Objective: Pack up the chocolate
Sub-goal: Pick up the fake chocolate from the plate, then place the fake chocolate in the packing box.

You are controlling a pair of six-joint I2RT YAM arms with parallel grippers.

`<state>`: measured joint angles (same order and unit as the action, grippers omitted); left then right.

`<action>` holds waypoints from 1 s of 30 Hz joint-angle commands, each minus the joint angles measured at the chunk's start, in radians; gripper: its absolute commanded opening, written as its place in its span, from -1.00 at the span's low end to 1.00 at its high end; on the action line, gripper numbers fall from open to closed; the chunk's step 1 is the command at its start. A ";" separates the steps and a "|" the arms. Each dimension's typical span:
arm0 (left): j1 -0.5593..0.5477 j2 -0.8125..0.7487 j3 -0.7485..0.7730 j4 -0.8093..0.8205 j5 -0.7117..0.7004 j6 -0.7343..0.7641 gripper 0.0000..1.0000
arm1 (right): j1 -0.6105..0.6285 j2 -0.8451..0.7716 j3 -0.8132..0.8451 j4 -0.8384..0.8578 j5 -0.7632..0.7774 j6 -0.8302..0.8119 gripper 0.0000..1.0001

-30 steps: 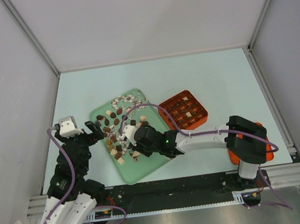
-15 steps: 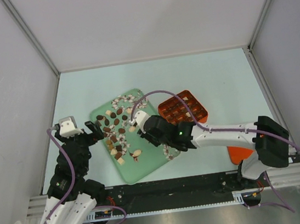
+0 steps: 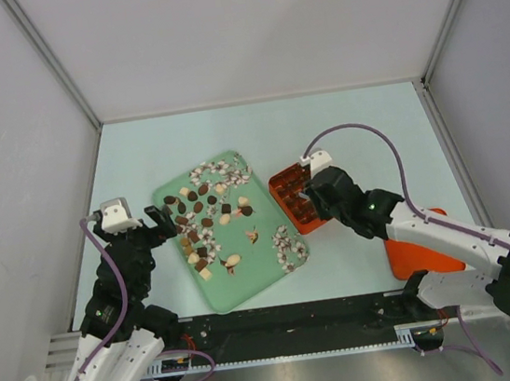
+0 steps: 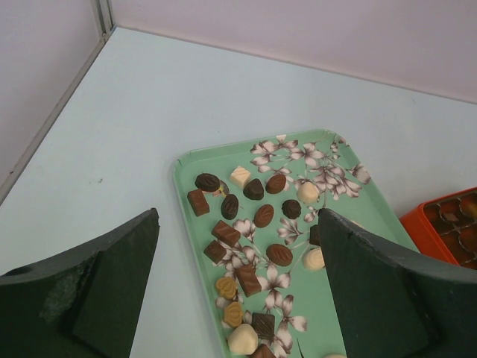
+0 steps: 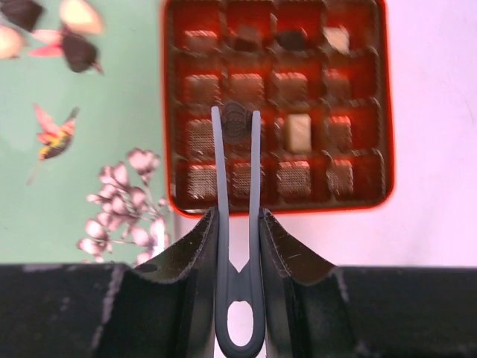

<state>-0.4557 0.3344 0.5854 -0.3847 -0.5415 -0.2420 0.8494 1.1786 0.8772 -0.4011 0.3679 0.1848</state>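
My right gripper [image 5: 237, 231] squeezes the tweezers [image 5: 218, 164], pinching a round dark chocolate [image 5: 236, 117] above the orange box [image 5: 320, 204] for placing. My left gripper [image 4: 238, 253] waits open by the green tray [image 4: 223, 164].

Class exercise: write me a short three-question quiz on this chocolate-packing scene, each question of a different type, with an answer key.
1. True or false: the left gripper is shut on a chocolate.
2. The right gripper squeezes tweezers that pinch a round dark chocolate. What is that piece above? A a white plate; B the orange box; C a blue bowl.
3. Fill in: the loose chocolates lie on the green ___.
Key: 1 false, its jaws stand open and hold nothing. 2 B. 3 tray.
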 commanded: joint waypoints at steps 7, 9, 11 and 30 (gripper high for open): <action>0.009 0.015 0.001 0.015 0.014 0.023 0.84 | -0.049 -0.080 -0.092 -0.059 -0.021 0.108 -0.81; 0.008 0.015 0.001 0.013 0.014 0.023 0.84 | -0.049 -0.082 -0.101 -0.059 -0.018 0.113 -0.81; 0.009 0.015 0.001 0.013 0.014 0.023 0.84 | -0.049 -0.086 -0.107 -0.062 -0.020 0.120 -0.81; 0.009 0.012 0.001 0.012 0.011 0.023 0.84 | -0.049 -0.116 -0.122 -0.062 -0.037 0.131 -0.29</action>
<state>-0.4557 0.3450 0.5850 -0.3847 -0.5381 -0.2420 0.8036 1.0954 0.7513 -0.4747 0.3206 0.3069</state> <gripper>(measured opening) 0.920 0.349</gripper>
